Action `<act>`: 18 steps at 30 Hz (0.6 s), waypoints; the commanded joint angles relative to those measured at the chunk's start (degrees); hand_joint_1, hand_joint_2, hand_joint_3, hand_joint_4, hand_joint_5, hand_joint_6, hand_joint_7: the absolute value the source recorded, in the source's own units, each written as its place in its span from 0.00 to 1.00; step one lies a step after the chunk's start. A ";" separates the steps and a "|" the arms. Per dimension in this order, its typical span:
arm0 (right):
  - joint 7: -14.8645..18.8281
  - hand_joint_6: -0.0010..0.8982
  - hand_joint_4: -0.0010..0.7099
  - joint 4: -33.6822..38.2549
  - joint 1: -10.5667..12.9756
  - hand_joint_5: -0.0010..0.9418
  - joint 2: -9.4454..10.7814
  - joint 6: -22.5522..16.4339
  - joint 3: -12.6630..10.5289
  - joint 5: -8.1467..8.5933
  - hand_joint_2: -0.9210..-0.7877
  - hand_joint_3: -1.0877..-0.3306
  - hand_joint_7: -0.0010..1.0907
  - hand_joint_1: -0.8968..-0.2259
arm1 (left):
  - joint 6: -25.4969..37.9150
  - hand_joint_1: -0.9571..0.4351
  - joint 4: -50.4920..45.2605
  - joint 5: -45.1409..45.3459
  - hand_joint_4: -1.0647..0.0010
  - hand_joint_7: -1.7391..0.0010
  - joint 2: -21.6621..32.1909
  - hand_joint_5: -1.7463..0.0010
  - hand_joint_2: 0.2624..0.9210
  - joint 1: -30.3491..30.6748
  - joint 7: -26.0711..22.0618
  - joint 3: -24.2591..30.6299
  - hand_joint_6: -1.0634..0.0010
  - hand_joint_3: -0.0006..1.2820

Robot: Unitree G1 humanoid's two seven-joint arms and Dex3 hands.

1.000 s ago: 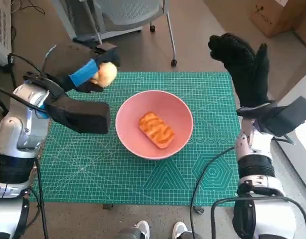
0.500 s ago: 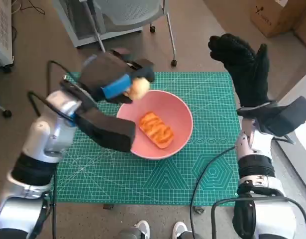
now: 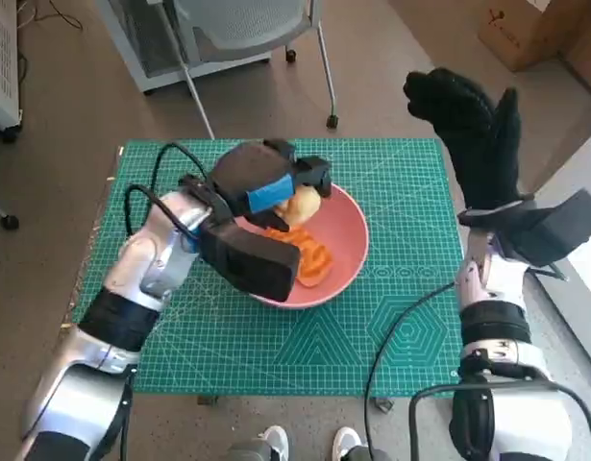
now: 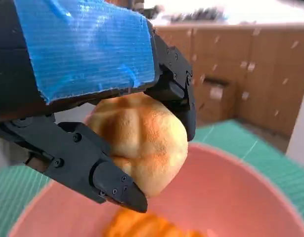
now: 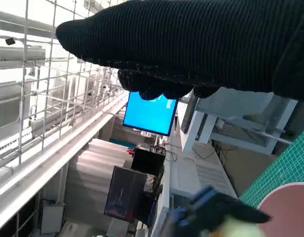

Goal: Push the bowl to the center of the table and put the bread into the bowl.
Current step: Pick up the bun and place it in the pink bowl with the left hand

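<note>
Head view is evenly lit, soft indoor light, no harsh shadows. Just a faint dark patch under the left hand (image 3: 266, 187) where it hangs over the pink bowl (image 3: 348, 254). Wide-angle bend is slight at the edges; the green mat (image 3: 391, 327) looks straight.

Left wrist view: the bread roll (image 4: 142, 143) is sharp and warmly lit, blue tape (image 4: 87, 44) has a slight sheen, but the cabinets (image 4: 240, 74) behind are a blurry smear, top blown out white.

Right wrist view is backlit. The glove (image 5: 201, 44) is nearly a silhouette, the blue screen (image 5: 151, 114) glows, and the lower corner is mushy.

No legible text, labels or numbers anywhere.
</note>
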 commanded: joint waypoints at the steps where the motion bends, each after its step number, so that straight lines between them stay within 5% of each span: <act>1: -0.52 0.38 0.29 0.33 1.76 0.00 -0.52 -0.11 0.09 -0.58 0.00 0.57 0.00 0.36 | 0.14 0.69 2.83 0.63 0.31 0.37 -1.06 0.33 1.00 -1.54 1.05 -0.70 0.40 0.04; 8: -0.30 0.37 0.28 0.10 2.02 0.00 -0.66 -0.08 -0.15 -0.41 0.00 0.57 0.00 0.35 | 0.92 0.69 6.37 0.74 0.33 0.41 -1.87 0.29 1.00 -1.61 0.05 -1.53 0.38 0.04; 11: -0.37 0.37 0.28 0.01 2.04 0.00 -0.63 -0.02 -0.13 -0.41 0.00 0.57 0.00 0.34 | 2.90 0.69 7.01 -0.13 0.41 0.30 -2.27 0.26 1.00 -1.35 -2.18 -1.39 0.52 0.12; 15: -1.01 0.36 0.27 0.19 1.90 0.00 -0.70 0.01 0.09 -0.87 0.00 0.57 0.00 0.34 | 6.38 0.66 5.45 -2.50 0.60 0.77 -2.48 0.80 0.94 -0.62 -6.99 -0.28 0.60 0.05; 18: -1.34 0.36 0.27 0.26 1.82 0.00 -0.74 0.04 0.24 -1.12 0.00 0.57 0.00 0.35 | 8.30 0.63 3.69 -4.01 0.73 0.91 -2.23 0.93 0.89 -0.03 -9.58 0.42 0.66 0.02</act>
